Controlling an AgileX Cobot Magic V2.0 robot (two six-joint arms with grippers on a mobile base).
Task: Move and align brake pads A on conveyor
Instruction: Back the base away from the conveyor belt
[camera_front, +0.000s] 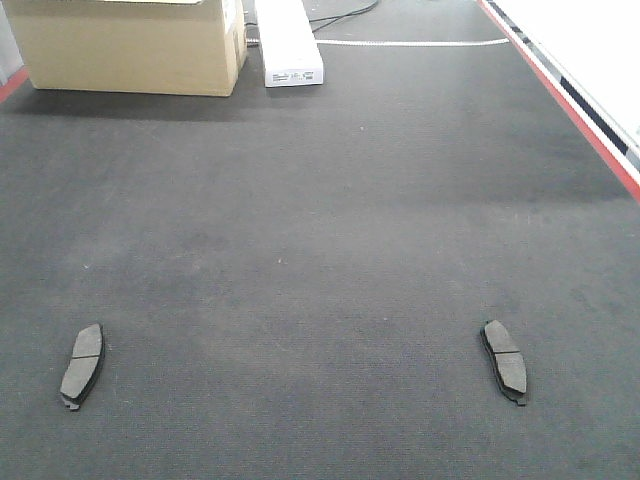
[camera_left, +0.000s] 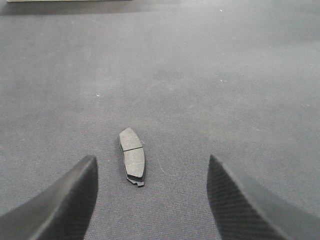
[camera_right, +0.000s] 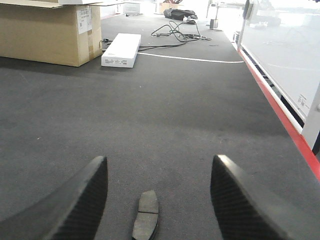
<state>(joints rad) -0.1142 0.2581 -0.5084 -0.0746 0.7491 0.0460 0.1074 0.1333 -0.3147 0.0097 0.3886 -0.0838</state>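
Note:
Two brake pads lie flat on the dark conveyor belt (camera_front: 320, 260). The left brake pad (camera_front: 82, 365) sits near the front left, the right brake pad (camera_front: 505, 361) near the front right. In the left wrist view my left gripper (camera_left: 152, 162) hangs open above the belt, and the left pad (camera_left: 132, 156) lies between its wide-apart fingers (camera_left: 75, 200), closer to the left one. In the right wrist view my right gripper (camera_right: 159, 162) is open too, with the right pad (camera_right: 146, 215) lying between its fingers (camera_right: 235, 200), partly cut off by the frame's bottom. Neither gripper shows in the front view.
A cardboard box (camera_front: 130, 45) stands at the belt's far left, with a white flat box (camera_front: 288, 42) beside it. A red side rail (camera_front: 575, 110) runs along the right edge. Black cables (camera_right: 175, 32) lie beyond the boxes.

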